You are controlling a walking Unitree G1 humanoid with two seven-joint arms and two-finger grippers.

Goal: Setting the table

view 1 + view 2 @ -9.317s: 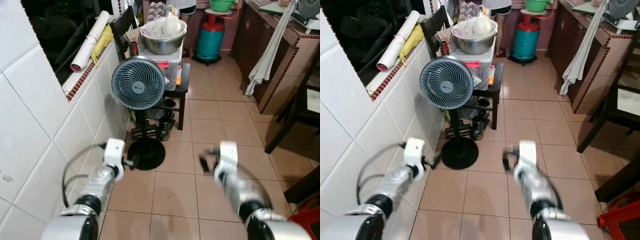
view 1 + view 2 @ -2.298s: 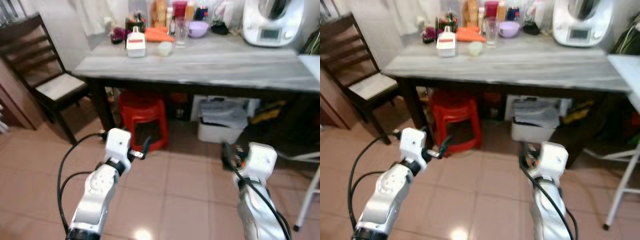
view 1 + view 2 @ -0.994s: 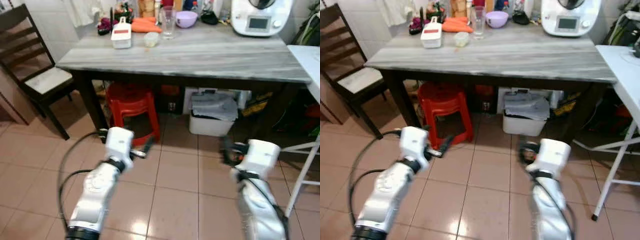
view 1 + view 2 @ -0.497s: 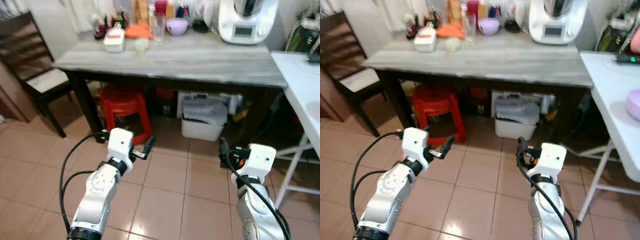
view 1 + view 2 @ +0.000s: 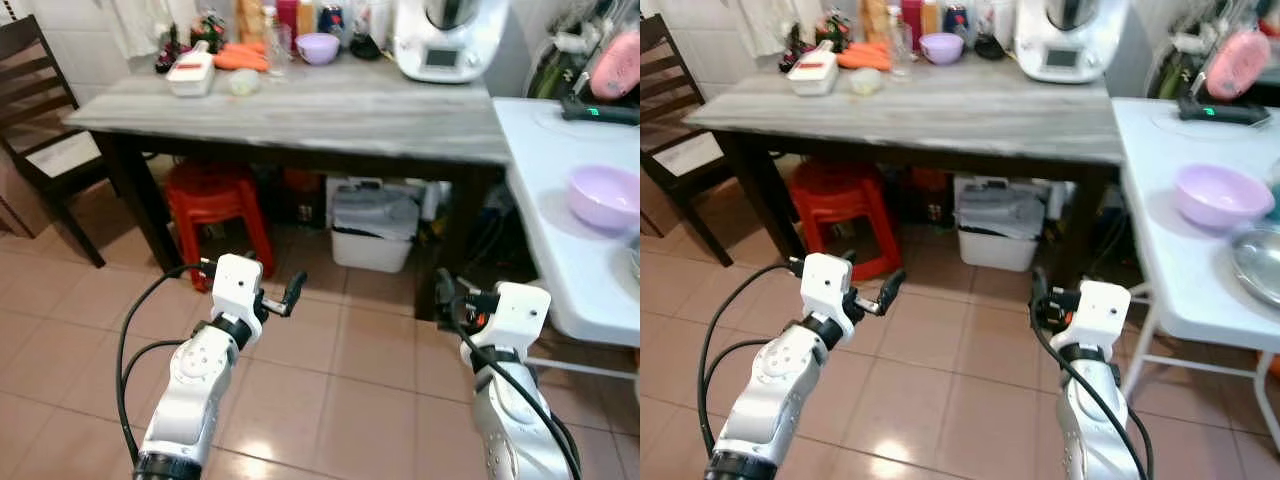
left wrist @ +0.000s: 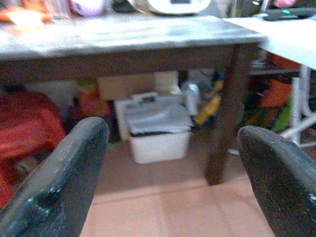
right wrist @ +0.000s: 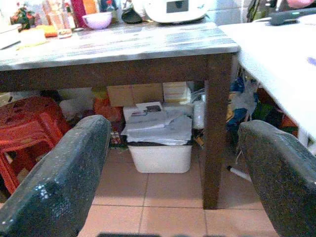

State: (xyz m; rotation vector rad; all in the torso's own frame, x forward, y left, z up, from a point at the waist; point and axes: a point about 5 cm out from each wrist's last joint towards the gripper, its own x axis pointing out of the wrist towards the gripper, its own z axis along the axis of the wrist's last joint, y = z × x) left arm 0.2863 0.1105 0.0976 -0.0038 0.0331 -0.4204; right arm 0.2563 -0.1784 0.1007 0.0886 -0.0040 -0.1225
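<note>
A: Gripper status?
B: Left gripper (image 5: 293, 291) and right gripper (image 5: 444, 296): fingers spread, empty, above floor.
A: Bowl location?
B: Purple bowl (image 5: 604, 196): on white table (image 5: 560, 160), far right.

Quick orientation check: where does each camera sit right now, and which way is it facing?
Left eye view: on the head, looking forward and down at the grey table; both arms show, left gripper and right gripper.
Right eye view: same scene; white folding table with purple bowl.
Left wrist view: looks along open jaws under the table at a white bin.
Right wrist view: likewise, open jaws; red stool.
Both wrist views share the bin.
</note>
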